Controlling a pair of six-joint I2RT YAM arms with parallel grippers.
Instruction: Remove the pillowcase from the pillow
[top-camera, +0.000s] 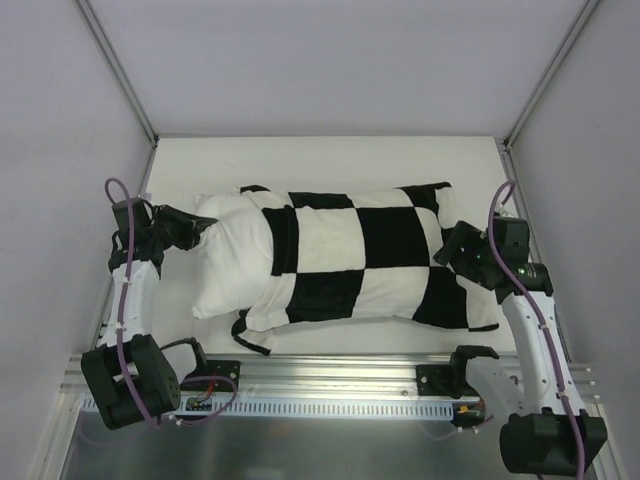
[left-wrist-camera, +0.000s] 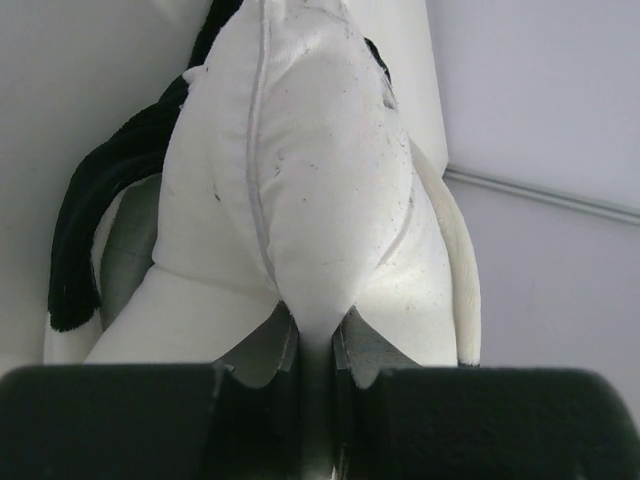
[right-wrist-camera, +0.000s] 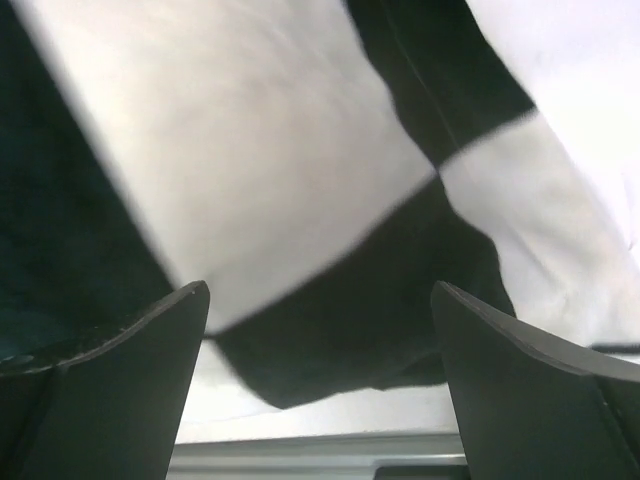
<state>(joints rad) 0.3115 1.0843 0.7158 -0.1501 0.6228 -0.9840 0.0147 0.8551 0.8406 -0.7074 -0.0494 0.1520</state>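
Observation:
The black and cream checkered pillowcase (top-camera: 360, 255) lies across the table and covers most of the pillow. The plain white pillow (top-camera: 235, 260) sticks out of its left opening. My left gripper (top-camera: 200, 228) is shut on the pillow's left corner; in the left wrist view the white fabric (left-wrist-camera: 300, 200) is pinched between the fingers (left-wrist-camera: 265, 350). My right gripper (top-camera: 455, 250) is open at the pillowcase's right end. In the right wrist view the checkered cloth (right-wrist-camera: 380, 300) hangs just beyond the spread fingers (right-wrist-camera: 120, 380), not held.
White walls and metal frame posts (top-camera: 120, 70) enclose the table on three sides. An aluminium rail (top-camera: 330, 375) with the arm bases runs along the near edge. The pillowcase's right hem (top-camera: 470, 310) lies close to the right arm.

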